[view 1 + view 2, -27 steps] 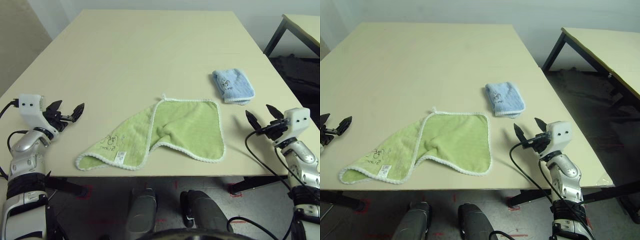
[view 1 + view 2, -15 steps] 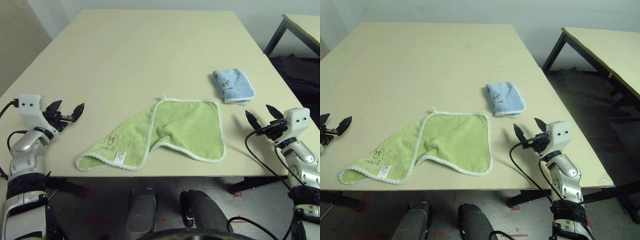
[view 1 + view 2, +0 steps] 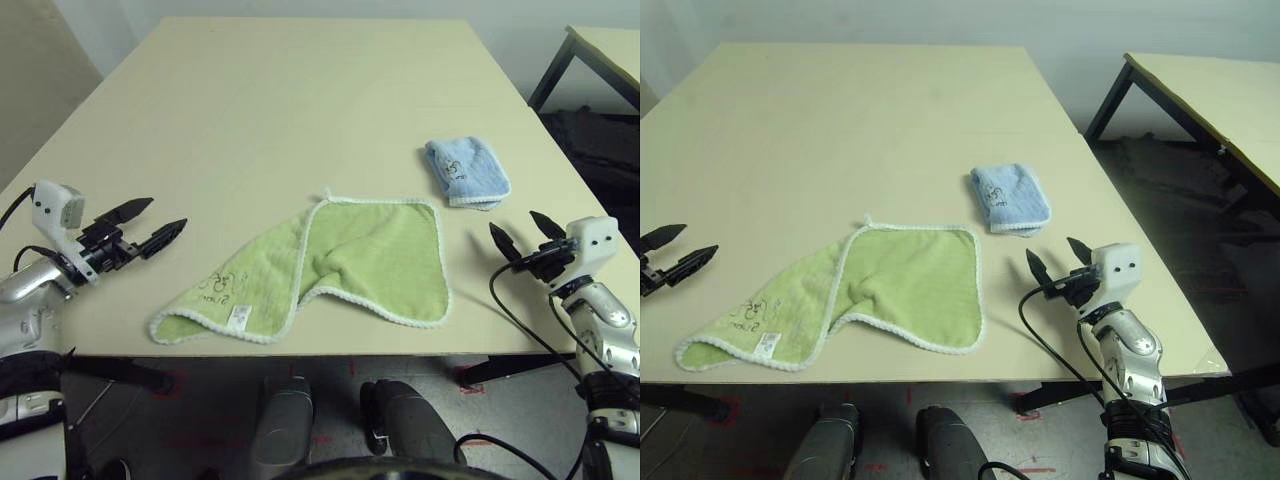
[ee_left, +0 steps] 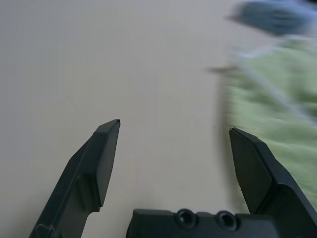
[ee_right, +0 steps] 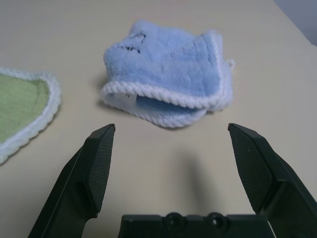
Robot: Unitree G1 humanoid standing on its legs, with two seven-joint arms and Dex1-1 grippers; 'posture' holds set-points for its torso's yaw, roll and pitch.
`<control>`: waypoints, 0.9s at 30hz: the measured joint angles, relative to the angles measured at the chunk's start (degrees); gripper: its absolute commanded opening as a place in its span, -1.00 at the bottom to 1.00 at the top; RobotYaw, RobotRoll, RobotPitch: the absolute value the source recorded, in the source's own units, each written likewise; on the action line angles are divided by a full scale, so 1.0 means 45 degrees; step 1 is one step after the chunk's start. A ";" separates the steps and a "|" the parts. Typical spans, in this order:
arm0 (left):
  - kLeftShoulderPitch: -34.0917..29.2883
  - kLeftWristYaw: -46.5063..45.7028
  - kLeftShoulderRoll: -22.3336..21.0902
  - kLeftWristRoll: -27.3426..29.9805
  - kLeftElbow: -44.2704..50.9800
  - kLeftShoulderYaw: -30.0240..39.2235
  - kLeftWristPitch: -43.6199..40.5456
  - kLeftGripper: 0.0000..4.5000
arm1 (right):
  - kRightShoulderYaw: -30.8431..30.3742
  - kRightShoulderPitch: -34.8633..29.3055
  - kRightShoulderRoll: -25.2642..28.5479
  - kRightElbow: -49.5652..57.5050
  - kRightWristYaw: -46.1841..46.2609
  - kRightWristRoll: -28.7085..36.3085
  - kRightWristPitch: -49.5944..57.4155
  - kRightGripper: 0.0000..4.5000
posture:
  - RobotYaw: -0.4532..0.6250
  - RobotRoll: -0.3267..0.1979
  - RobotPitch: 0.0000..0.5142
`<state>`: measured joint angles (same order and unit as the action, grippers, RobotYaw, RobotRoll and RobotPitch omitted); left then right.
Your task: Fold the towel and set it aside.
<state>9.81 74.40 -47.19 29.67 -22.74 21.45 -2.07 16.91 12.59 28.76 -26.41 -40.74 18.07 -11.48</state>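
While the towel (image 3: 310, 265) is lying half-folded on the tabletop (image 3: 300, 100), both grippers are flanking it, jaws apart and empty. Folding is barely underway; next, the left gripper (image 3: 158, 224) needs a hold on the towel's near corner.

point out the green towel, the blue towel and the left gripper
light green terry cloth towel (image 3: 370, 255): left eye view, on the folded-over upper layer.
small light blue folded towel (image 3: 466, 170): left eye view, on its top face.
left gripper (image 3: 162, 224): left eye view, midway between the tips of its open black fingers.

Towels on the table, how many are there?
2. The green towel lies partly folded near the table's front edge. The smaller blue towel sits folded behind it, toward the right side. Nothing appears hidden.
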 measured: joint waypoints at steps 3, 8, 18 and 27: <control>-0.0099 0.1048 -0.0099 0.0289 0.0834 -0.0341 -0.0223 1.00 | -0.0177 0.0328 0.0311 0.0021 -0.0743 0.0243 0.1062 0.99 | 0.01 0.25 -0.50; -0.0202 0.1592 -0.0289 0.0276 0.1129 -0.0579 -0.0329 1.00 | -0.0644 0.0900 0.0712 0.0550 -0.1717 0.0903 0.4174 0.99 | 0.01 0.25 -0.50; -0.0342 0.1594 -0.0296 -0.0126 0.1075 -0.0781 0.0179 1.00 | -0.2367 0.2436 0.0939 0.1656 -0.1415 0.0378 0.8156 0.99 | 0.03 0.25 -0.51; -0.0339 0.1578 -0.0310 -0.0202 0.1036 -0.0781 0.0519 1.00 | -0.3373 0.3476 0.0729 0.0513 -0.2182 -0.0093 0.8194 0.99 | 0.05 0.25 -0.52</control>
<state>8.29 81.50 -48.58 28.76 -18.08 17.94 0.27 1.74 28.23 32.04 -24.10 -50.55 17.65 25.39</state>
